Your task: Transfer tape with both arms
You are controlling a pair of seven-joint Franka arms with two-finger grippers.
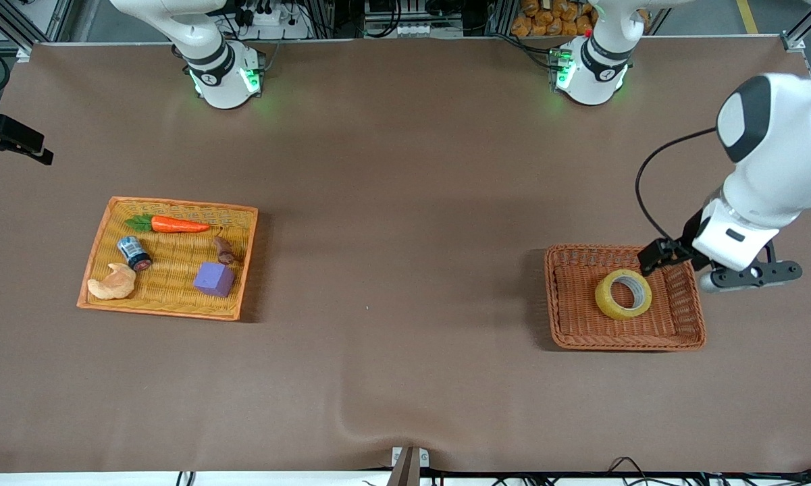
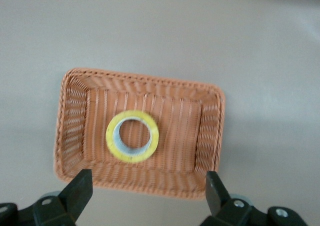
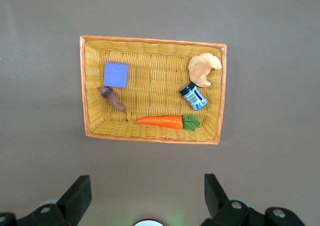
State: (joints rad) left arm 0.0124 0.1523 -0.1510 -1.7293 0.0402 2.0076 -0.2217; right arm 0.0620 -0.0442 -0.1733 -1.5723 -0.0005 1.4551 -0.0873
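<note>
We take this for a robotics lab: two white arms (image 1: 216, 67) are bolted along one edge of a table (image 1: 405, 169) under plain brown covering. Past that edge we see aluminium framing (image 1: 34, 17), power strips (image 1: 412, 28) and loose cables.

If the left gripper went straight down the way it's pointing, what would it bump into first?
Probably the brown wicker basket: the open left gripper hangs over its rim. The yellow tape roll lies a bit off that line, though depth is unclear.

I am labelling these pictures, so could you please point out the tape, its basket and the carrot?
tape (image 1: 610, 304): front view, on its yellow band.
basket (image 1: 690, 312): front view, on its woven side wall.
carrot (image 1: 179, 225): front view, mid orange body.
</note>
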